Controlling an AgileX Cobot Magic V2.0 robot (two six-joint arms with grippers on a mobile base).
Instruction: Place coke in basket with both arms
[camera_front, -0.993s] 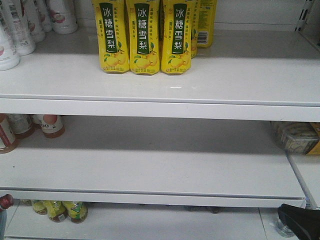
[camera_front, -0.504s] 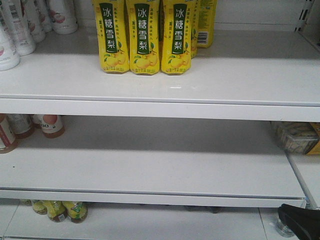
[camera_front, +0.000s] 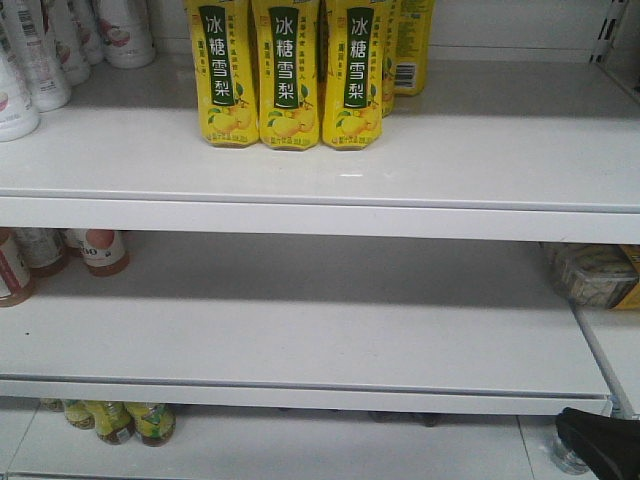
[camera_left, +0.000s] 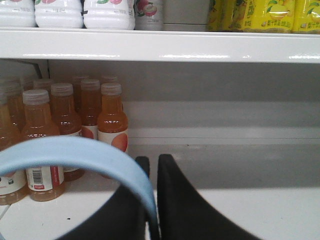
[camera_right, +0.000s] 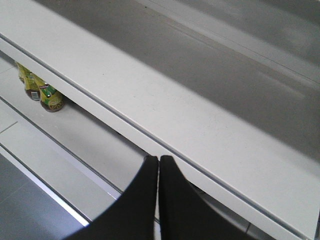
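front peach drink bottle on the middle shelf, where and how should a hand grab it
Grip the front peach bottle around its narrower shoulder above the label, coming straight in from the shelf's open front. It stands upright, with more bottles packed behind and to its left, but its right side is free.

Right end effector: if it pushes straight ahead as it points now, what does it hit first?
Probably the front edge of the white shelf just ahead of the closed right end effector; depth is unclear.

Yellow bottles: label reads "冰糖雪梨".
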